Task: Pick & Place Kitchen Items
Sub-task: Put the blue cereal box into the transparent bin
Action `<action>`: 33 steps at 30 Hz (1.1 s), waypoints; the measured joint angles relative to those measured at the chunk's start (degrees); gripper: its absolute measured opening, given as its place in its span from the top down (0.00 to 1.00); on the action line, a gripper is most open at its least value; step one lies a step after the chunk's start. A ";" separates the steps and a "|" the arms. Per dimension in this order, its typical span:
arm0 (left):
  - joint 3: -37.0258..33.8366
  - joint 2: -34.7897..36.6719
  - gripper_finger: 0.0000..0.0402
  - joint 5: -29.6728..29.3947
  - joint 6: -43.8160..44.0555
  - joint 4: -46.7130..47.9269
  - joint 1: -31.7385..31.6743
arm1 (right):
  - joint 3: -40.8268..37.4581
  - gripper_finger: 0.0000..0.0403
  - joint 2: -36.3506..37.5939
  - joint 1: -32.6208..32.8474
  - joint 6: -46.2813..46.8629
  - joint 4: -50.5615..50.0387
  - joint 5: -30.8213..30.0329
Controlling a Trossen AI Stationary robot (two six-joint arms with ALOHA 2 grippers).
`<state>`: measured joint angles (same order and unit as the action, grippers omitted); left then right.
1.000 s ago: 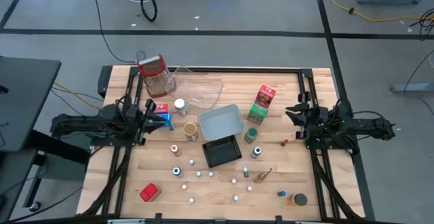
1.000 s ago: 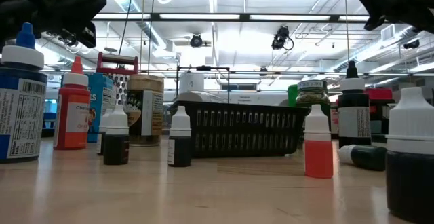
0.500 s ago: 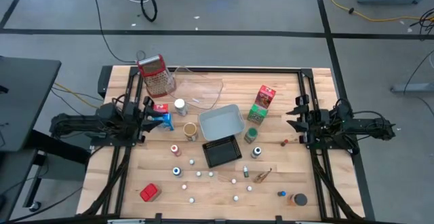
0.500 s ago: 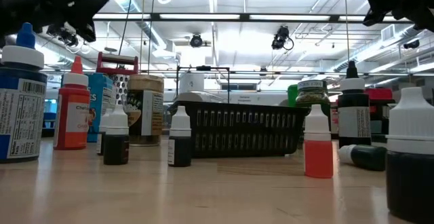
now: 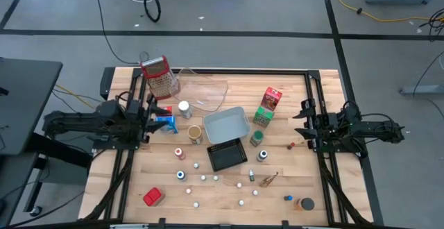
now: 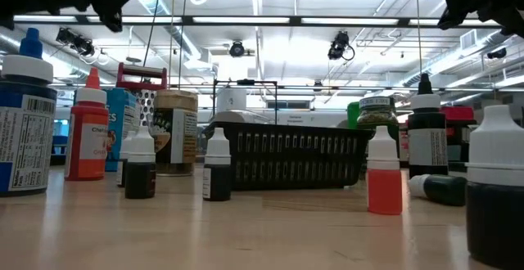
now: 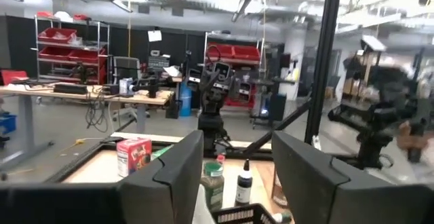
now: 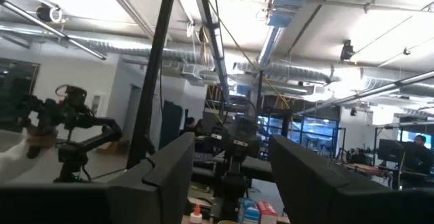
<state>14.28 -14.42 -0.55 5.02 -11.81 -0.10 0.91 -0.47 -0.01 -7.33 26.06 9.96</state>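
The left gripper (image 5: 148,115) hangs at the wooden bench's (image 5: 277,201) left edge, jaws apart and empty — just beside the blue carton (image 5: 166,123). The right gripper (image 5: 302,121) waits at the right edge, jaws likewise apart, holding nothing. Small white-capped bottles (image 5: 204,177) lie scattered mid-bench near the black slatted tray (image 5: 226,154).

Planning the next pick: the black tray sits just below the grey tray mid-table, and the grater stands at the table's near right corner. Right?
Not quite. The black tray does sit just below the grey tray, but the grater stands at the far left corner of the table, beside the clear tray. The high view shows it.
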 joint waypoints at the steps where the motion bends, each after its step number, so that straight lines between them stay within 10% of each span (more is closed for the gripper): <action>1: 1.43 -0.67 0.55 -0.01 -1.07 1.31 0.01 | 0.00 0.50 0.00 0.00 -0.44 0.00 0.00; 16: 21.74 -8.72 0.55 -9.28 -2.63 33.06 0.02 | -0.02 0.50 0.00 0.00 -0.64 0.02 -0.02; 33: 22.24 -12.98 0.56 -8.33 2.49 51.46 0.02 | -0.01 0.50 0.00 -0.01 -0.66 -0.32 -0.02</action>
<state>36.51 -27.41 -8.88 7.50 39.65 -0.08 0.90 -0.47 -0.02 -7.99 25.74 9.93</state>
